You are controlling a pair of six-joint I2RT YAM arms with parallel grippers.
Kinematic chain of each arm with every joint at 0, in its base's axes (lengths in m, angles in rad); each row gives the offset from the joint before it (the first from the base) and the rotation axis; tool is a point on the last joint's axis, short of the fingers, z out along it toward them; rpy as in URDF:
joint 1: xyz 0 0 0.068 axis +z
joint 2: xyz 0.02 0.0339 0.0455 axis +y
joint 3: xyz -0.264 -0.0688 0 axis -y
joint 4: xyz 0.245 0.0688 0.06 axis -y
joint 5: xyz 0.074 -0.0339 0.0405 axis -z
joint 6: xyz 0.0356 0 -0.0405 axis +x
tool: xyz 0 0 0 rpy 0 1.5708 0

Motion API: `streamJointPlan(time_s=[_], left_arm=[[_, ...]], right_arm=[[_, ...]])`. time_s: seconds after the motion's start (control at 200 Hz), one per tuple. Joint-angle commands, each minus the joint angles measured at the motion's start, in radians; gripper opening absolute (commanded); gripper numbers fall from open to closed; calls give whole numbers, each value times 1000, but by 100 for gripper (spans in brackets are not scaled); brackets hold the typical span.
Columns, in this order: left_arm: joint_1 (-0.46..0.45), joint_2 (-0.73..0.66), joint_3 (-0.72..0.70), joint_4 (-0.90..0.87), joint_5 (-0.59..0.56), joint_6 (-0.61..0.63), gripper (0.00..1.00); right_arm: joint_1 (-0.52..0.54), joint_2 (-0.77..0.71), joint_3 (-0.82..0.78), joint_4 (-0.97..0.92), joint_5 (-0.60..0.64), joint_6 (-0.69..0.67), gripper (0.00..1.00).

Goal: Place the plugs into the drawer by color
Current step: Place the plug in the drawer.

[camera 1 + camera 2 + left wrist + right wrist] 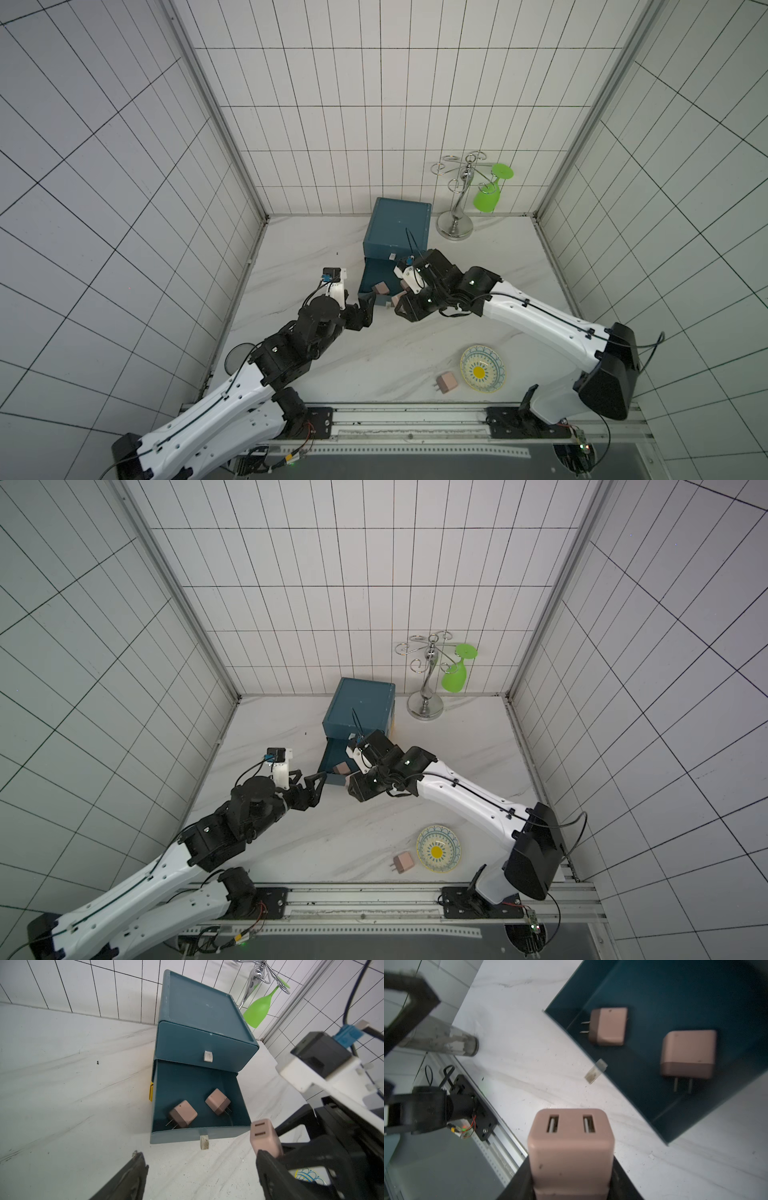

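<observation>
- A pinkish-beige plug (571, 1142) is being grasped by the right gripper (571, 1169). The black fingers are being pressed against the plug's two sides, and its face with the two slots is being turned toward the wrist camera.
- This plug is being carried over the table (332, 365), just outside the front wall of the lower drawer (180, 1136), near the drawer's corner on the right arm's side.
- The lower drawer is being kept pulled out of the dark teal drawer unit (397, 224), while the upper drawer (205, 1043) is being kept closed.
- Inside the lower drawer, one plug (182, 1113) and another plug (217, 1101), both pinkish-beige, are being shown lying on the floor, near each other but apart.
- The left gripper (305, 777) is being held wide open with nothing between its fingers, close to the drawer's front corner on the left arm's side.
- A loose plug (446, 382), also pinkish-beige, is being left on the table just beside the patterned dish (464, 365), well apart from the drawer unit.
- A green glass (488, 199) is being hung upside down from the chrome stand (455, 226) beside the drawer unit.
</observation>
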Motion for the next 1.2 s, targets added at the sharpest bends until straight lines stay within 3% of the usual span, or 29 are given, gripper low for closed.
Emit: streamJointPlan(time_s=[0.0, 0.23, 0.8, 1.005, 1.195], left_arm=[[33, 10, -15, 33, 40, -37, 84], [89, 62, -26, 55, 107, -46, 84], [94, 110, -15, 60, 126, -33, 84], [95, 112, -14, 63, 138, -33, 84], [94, 121, -12, 66, 150, -30, 84]], right_arm=[[-36, 77, 83, -44, 26, 65, 19], [-40, 224, 248, -99, 177, 86, 20], [-24, 445, 387, -160, 303, 44, 25], [-41, 477, 376, -208, 380, 47, 36], [-80, 476, 361, -220, 352, 31, 44]])
